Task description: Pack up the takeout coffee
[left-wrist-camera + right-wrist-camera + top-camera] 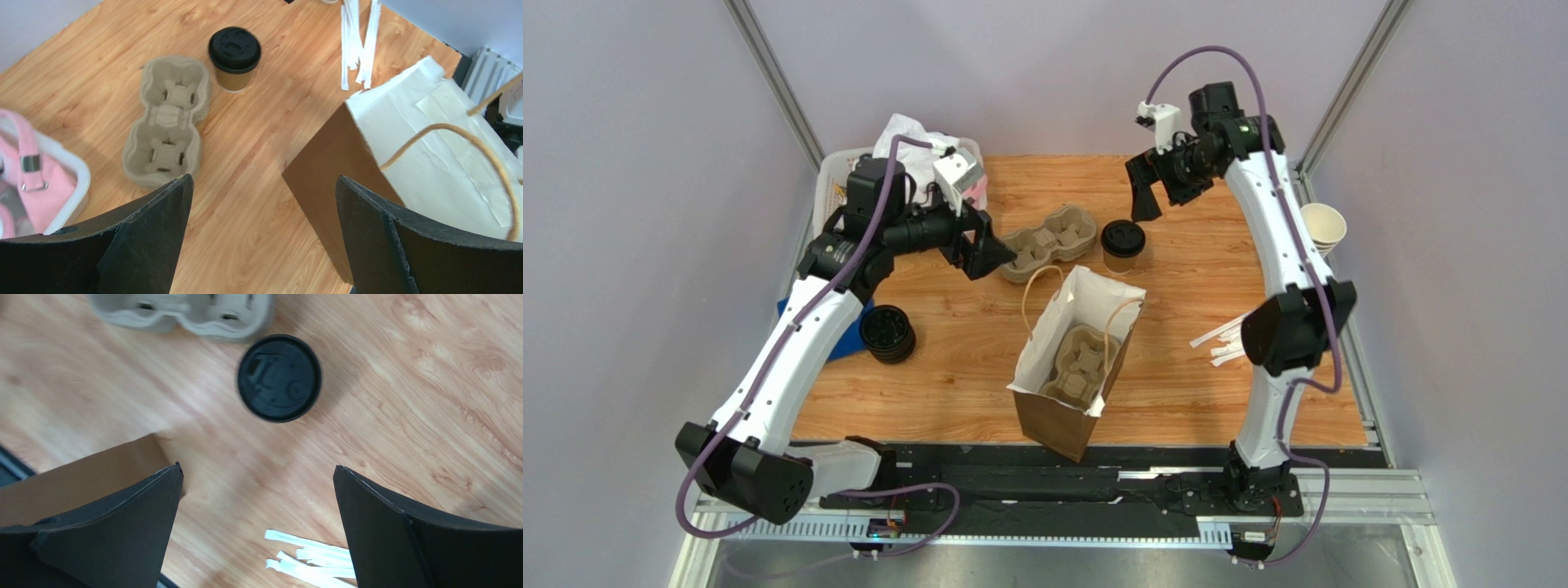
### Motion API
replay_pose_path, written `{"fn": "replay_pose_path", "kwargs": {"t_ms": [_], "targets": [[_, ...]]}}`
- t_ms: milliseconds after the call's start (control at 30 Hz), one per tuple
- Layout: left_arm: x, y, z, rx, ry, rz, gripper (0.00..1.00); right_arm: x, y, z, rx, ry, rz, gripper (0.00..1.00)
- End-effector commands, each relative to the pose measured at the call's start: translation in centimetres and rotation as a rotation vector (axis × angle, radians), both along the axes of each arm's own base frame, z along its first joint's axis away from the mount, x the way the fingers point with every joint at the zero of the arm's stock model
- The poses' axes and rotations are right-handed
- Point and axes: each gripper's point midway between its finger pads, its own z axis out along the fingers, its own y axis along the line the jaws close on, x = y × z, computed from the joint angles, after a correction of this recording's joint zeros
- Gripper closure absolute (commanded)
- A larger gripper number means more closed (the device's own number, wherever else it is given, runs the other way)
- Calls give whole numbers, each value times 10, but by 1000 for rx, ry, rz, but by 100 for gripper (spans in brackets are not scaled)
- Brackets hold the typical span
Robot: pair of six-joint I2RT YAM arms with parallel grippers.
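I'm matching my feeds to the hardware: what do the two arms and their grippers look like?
Both match. The left arm and right arm have white link shells with black joints. A purple cable loops along each, and a white camera mount sits at each wrist. The left gripper and right gripper each have two broad, flat, matte black fingers.

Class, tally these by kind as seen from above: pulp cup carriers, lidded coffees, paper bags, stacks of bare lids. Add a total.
pulp cup carriers: 2
takeout coffee: 1
paper bag: 1
stack of bare lids: 1
Total: 5
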Motion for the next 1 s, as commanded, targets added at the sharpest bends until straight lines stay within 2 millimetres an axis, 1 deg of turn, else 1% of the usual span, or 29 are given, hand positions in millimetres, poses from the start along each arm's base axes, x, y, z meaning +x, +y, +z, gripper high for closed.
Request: {"fn": "replay_pose_path", "kwargs": {"t_ms": [0, 33, 67, 133, 167, 233, 300, 333, 400, 433, 467, 500, 533, 567, 633, 667, 967], "targets": [[18, 10, 9, -24, 23, 41, 7, 41, -9, -2, -119, -86, -38, 1], [20, 10, 13, -22, 10, 38, 7, 45, -8, -8, -125, -80, -37, 0], [23, 10, 9, -11, 26, 39, 7, 50, -6, -13, -125, -79, -37, 0], [28, 11, 9, -7, 30, 45, 7, 55, -3, -27, -126, -65, -37, 0], [31, 11, 5, -4, 46, 48, 7, 58, 1, -39, -129, -57, -31, 0], [34, 9, 6, -11, 62, 47, 7, 59, 8, -51, -139, -49, -19, 0], [36, 6, 2, -14, 83, 37, 6, 61, 13, -58, -148, -47, -8, 0], [37, 5, 4, -18, 82, 31, 6, 61, 18, -67, -155, -31, -1, 0], [41, 2, 0, -15, 92, 19, 6, 63, 20, -71, -151, -28, -4, 0], [45, 2, 3, -10, 76, 14, 5, 64, 20, -74, -152, -24, -7, 0], [49, 1, -6, 5, 106, 10, 5, 65, 20, -75, -152, -27, -12, 0], [53, 1, -8, 15, 110, 13, 5, 66, 20, -76, -156, -27, -14, 0], [57, 0, -2, 16, 97, 12, 6, 67, 18, -79, -166, -24, -20, 0], [61, -1, -10, 27, 127, 8, 6, 67, 17, -82, -174, -24, -17, 0], [66, -4, -6, 22, 123, 7, 6, 66, 16, -89, -182, -9, -13, 0], [70, -6, -9, 17, 129, 7, 6, 66, 17, -92, -181, -1, -10, 0], [78, -8, -12, 15, 129, 6, 6, 61, 27, -108, -142, 54, 4, 5]]}}
